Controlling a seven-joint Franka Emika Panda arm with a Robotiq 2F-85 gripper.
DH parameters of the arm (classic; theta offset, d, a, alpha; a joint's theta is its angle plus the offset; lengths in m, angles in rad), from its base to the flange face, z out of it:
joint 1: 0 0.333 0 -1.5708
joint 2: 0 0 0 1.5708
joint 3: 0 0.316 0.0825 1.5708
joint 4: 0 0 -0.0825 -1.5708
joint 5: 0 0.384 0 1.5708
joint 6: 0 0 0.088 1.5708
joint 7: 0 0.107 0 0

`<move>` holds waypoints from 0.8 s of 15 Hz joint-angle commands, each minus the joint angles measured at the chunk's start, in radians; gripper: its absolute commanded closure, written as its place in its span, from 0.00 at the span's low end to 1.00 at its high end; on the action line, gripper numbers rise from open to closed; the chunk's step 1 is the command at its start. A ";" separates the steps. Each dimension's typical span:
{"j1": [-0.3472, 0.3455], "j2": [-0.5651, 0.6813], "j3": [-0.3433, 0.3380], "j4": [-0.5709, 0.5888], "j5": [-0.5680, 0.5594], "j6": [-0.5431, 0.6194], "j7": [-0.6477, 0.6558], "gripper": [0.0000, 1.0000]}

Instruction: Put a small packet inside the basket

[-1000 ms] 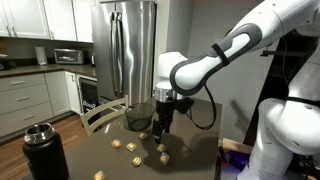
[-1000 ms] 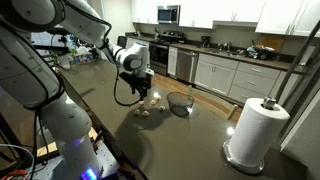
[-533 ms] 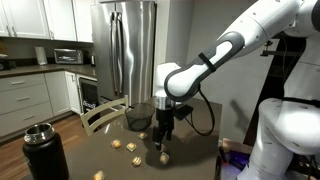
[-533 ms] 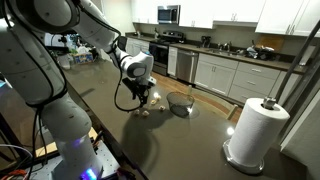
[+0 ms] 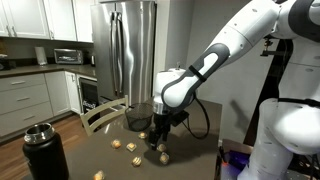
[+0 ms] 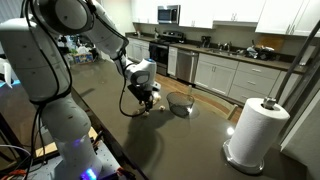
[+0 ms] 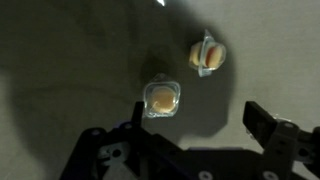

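Several small tan-yellow packets lie on the dark table in an exterior view: one [image 5: 162,157] just below my gripper [image 5: 160,143], others [image 5: 131,147] to its left. The dark wire-mesh basket [image 5: 138,119] stands behind them, and also shows in an exterior view [image 6: 180,101] to the right of my gripper [image 6: 146,101]. In the wrist view, one packet [image 7: 161,98] lies on the table just beside the left finger, and another [image 7: 207,55] lies farther off. My gripper [image 7: 198,122] is open and empty, low over the table.
A black flask with a silver band [image 5: 45,150] stands at the near left. A paper towel roll [image 6: 255,128] stands on the table right of the basket. A chair back [image 5: 100,115] rises behind the table edge. Kitchen cabinets and a fridge lie beyond.
My gripper has come down toward the table and the packets, staying open. The packets and basket have not moved.
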 commanded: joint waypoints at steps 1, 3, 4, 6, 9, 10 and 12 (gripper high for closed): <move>-0.027 0.033 -0.010 0.000 -0.084 0.056 0.048 0.00; -0.035 0.042 -0.017 0.002 -0.114 0.064 0.057 0.00; -0.038 0.046 -0.019 0.004 -0.119 0.069 0.055 0.00; -0.042 0.054 -0.022 0.008 -0.117 0.070 0.050 0.00; -0.043 0.062 -0.022 0.015 -0.094 0.060 0.037 0.00; -0.042 0.066 -0.022 0.017 -0.096 0.057 0.039 0.00; -0.042 0.077 -0.022 0.022 -0.095 0.055 0.035 0.00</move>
